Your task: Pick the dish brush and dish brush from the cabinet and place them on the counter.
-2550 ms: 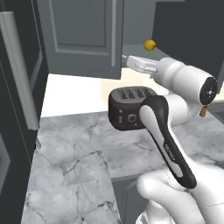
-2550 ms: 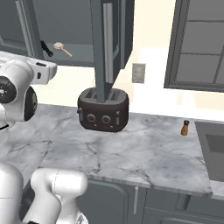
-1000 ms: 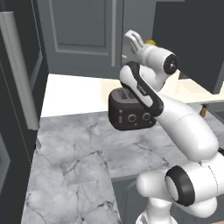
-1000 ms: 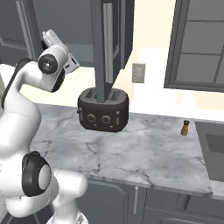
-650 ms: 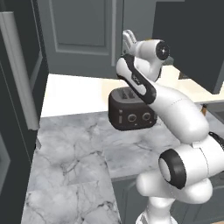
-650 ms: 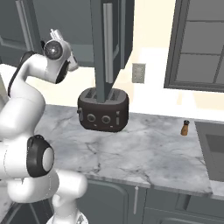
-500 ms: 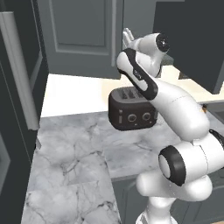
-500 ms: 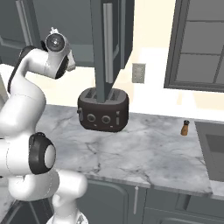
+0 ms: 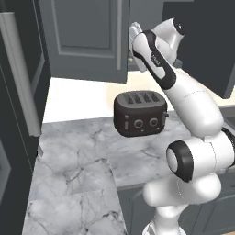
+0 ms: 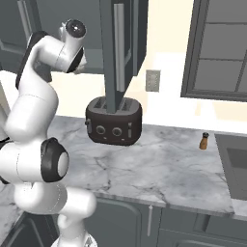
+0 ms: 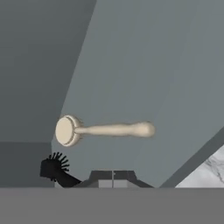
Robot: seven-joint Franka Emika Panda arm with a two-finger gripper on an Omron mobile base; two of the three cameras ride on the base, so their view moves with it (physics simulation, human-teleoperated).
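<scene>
A cream-tan dish brush (image 11: 105, 130) lies on the cabinet's grey shelf (image 11: 148, 74), round head to the left. Below it in the hand view is the black dish brush (image 11: 56, 167); its spiky head is at the left and its handle runs down toward my gripper (image 11: 113, 178). The two fingertips are pressed together and shut, with nothing between them. I cannot tell whether the black handle touches them. From the left base view the gripper (image 9: 133, 33) is raised at the edge of the dark blue-grey cabinet (image 9: 82, 36), above the white marble counter (image 9: 82, 156).
A black toaster (image 9: 140, 112) stands on the counter under my arm. An open cabinet door (image 10: 117, 48) hangs edge-on above the toaster (image 10: 114, 120). A small pepper grinder (image 10: 204, 141) stands at the right. A tall dark unit with a long silver handle (image 9: 20, 73) is on the left.
The arm's upper joints have swung up and over. The hand has crept slightly up and toward the cabinet shelf. The jaws stayed shut.
</scene>
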